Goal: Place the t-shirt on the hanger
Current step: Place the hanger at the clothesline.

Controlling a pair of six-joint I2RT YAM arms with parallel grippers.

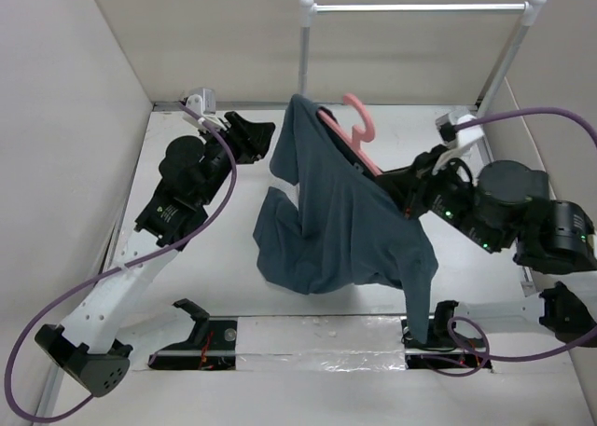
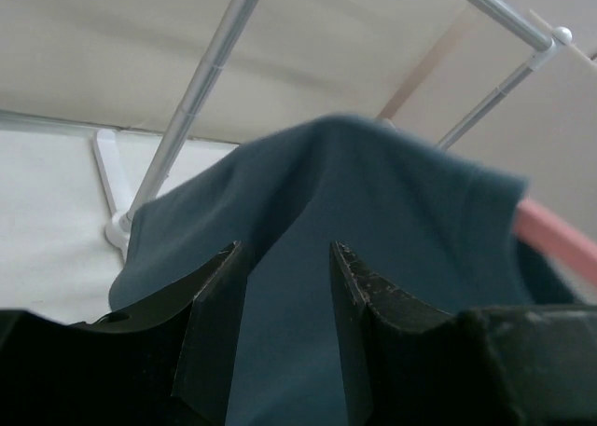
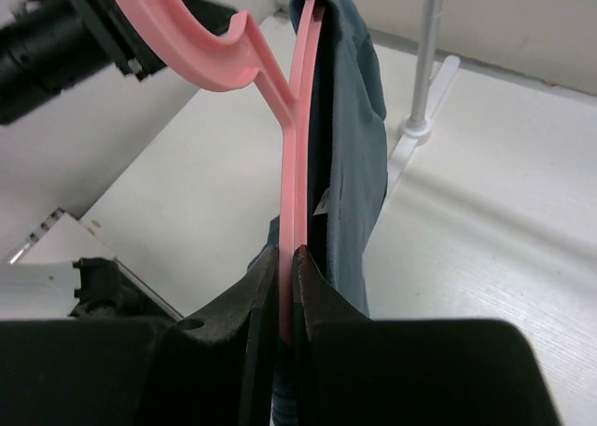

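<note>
Top view: the right hand (image 1: 404,202) was clamped on the lower end of one sloping arm of the hanger (image 1: 360,120). The hanger was held up off the table (image 1: 215,258), with its hook pointing toward the rail (image 1: 420,7) and apart from it.

Right wrist view: the fingers (image 3: 317,314) were pressed narrow against both sides of the pink hanger (image 3: 291,156) arm, with no gap showing. The t-shirt (image 3: 353,137) hung just beside that arm on its right side and was caught over the upper tip. One rail post (image 3: 425,62) stood on its white foot behind.

Top view: the t-shirt (image 1: 340,221) was draped over the far shoulder of the hanger and ran down along the gripped arm. Its bulk sagged toward the table in the middle, and one part trailed down over the right arm's base at the near edge.

The left hand (image 1: 264,135) sat just beside the cloth's left edge, near the raised peak.

Left wrist view: the left hand (image 2: 284,337) was partly open with nothing between its fingers (image 2: 216,319). The t-shirt (image 2: 373,221) filled the view just beyond them, and I could not tell whether there was contact. A strip of hanger (image 2: 560,241) showed at the cloth's right edge.
</note>
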